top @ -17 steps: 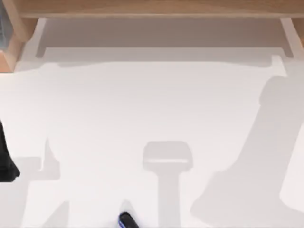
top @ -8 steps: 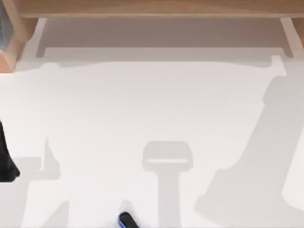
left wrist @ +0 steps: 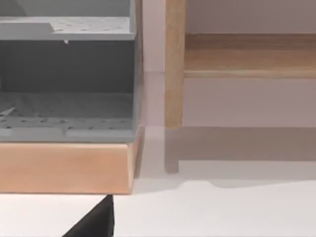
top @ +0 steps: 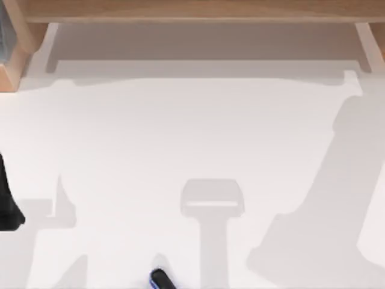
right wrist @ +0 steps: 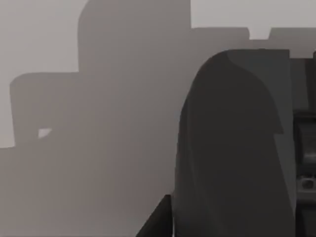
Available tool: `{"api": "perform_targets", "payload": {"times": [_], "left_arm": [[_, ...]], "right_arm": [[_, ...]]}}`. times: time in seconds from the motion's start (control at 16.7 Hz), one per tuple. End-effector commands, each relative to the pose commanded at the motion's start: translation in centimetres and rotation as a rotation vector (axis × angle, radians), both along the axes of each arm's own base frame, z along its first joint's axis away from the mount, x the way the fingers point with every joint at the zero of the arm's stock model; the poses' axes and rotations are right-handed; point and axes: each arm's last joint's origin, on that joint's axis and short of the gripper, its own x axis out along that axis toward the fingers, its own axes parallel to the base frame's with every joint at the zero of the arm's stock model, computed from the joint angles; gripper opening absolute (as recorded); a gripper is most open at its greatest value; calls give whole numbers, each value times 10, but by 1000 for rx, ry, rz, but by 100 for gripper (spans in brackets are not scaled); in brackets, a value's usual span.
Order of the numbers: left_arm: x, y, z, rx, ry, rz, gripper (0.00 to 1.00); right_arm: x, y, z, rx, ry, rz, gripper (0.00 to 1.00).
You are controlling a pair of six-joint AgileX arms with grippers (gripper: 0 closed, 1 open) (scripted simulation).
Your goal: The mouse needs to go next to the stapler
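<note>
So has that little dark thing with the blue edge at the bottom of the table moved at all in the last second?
No. The dark object sits at the same spot at the table's near edge, just left of the T-shaped shadow, as before.

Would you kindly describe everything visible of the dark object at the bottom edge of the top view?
The dark object is small, black and rounded, with a glossy look and a blue trim along its lower left side. It lies on the white table, angled diagonally, left of centre, and the bottom edge of the view cuts it off. Nothing touches it apart from the table. Whether it is the mouse or the stapler cannot be told.
</note>
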Motion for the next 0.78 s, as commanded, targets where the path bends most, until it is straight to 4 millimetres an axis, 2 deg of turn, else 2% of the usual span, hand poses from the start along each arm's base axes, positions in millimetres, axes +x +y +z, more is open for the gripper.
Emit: {"api": "perform_targets", "payload": {"times": [0.06,0.12,0.66,0.78], "left_arm": [[0,0,0,0,0,0,100],[0,0,0,0,0,0,100],[0,0,0,0,0,0,100],[0,0,0,0,0,0,100]], "right_arm": [[0,0,0,0,0,0,2],[0,0,0,0,0,0,0],[0,0,2,-1,-3,-1,0],[-2,0,14,-13,-22,-13,0]]}}
